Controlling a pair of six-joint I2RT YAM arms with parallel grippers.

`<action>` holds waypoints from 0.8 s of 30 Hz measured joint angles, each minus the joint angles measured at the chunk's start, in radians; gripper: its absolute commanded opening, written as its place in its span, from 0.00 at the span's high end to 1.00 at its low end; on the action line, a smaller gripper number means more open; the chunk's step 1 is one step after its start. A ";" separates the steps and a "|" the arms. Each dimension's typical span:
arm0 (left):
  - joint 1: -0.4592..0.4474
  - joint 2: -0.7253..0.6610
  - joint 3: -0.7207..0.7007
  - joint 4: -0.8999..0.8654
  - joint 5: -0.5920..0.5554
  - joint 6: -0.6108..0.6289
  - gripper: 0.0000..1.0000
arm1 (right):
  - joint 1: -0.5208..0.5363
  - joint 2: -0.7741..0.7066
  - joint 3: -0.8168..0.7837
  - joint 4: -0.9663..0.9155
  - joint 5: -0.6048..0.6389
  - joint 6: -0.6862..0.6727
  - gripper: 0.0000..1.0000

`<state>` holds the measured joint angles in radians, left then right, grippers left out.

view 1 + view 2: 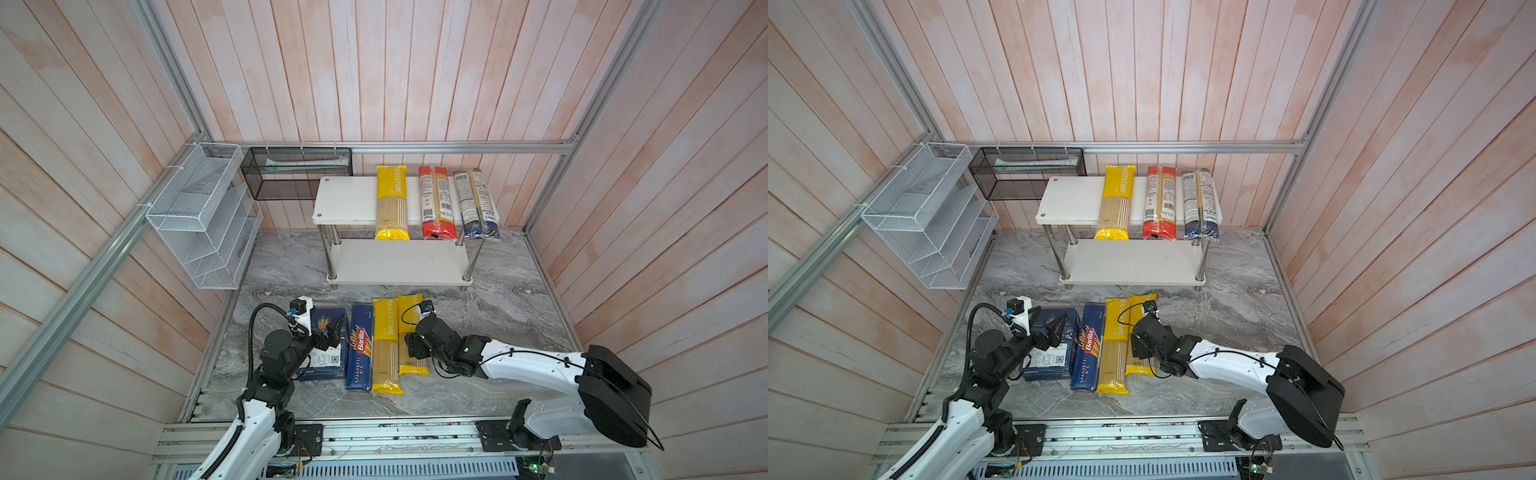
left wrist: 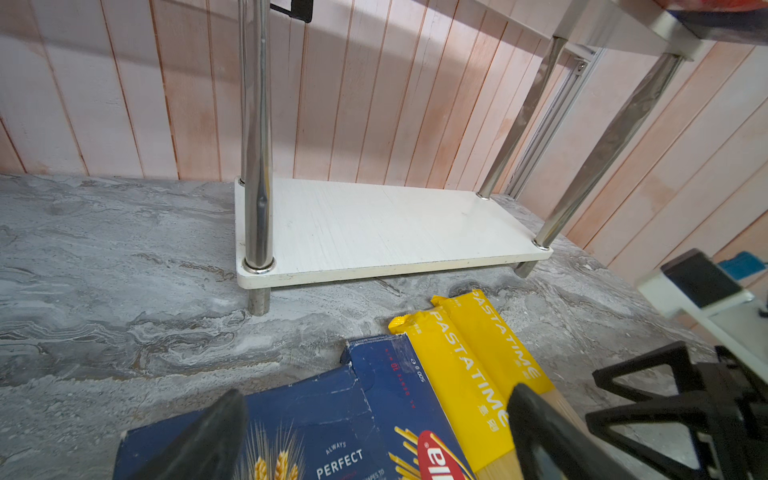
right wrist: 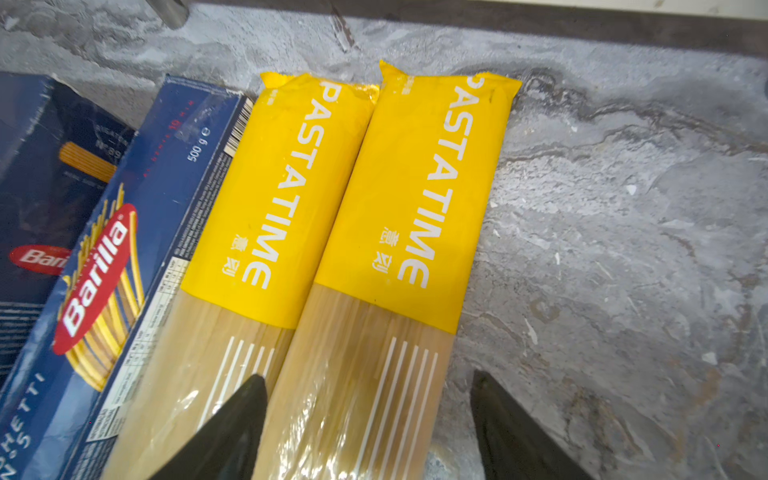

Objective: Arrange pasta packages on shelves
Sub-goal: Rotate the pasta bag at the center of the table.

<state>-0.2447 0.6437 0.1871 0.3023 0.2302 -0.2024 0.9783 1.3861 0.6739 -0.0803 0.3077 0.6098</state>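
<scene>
The rack's top shelf carries three pasta packages: a yellow PASTATIME bag, a red-ended bag and a dark-blue-ended bag. The lower shelf is bare. On the table lie two dark blue Barilla boxes and two yellow bags. My left gripper hangs open over the boxes. My right gripper is open, its jaws astride the rightmost yellow bag, one finger over the seam between the bags, the other over bare table.
A white wire mesh basket hangs on the left wall and a black mesh basket on the back rail, beside the rack. Chrome legs stand at the shelf corners. Grey marble table spreads right of the bags.
</scene>
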 measured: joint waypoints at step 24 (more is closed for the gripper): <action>0.000 -0.005 0.000 0.000 0.000 0.000 0.00 | -0.011 0.217 0.129 -0.064 -0.020 -0.011 0.21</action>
<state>-0.2447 0.6392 0.1871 0.3023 0.2298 -0.2024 0.9668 1.6028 0.8028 -0.1440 0.2874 0.5991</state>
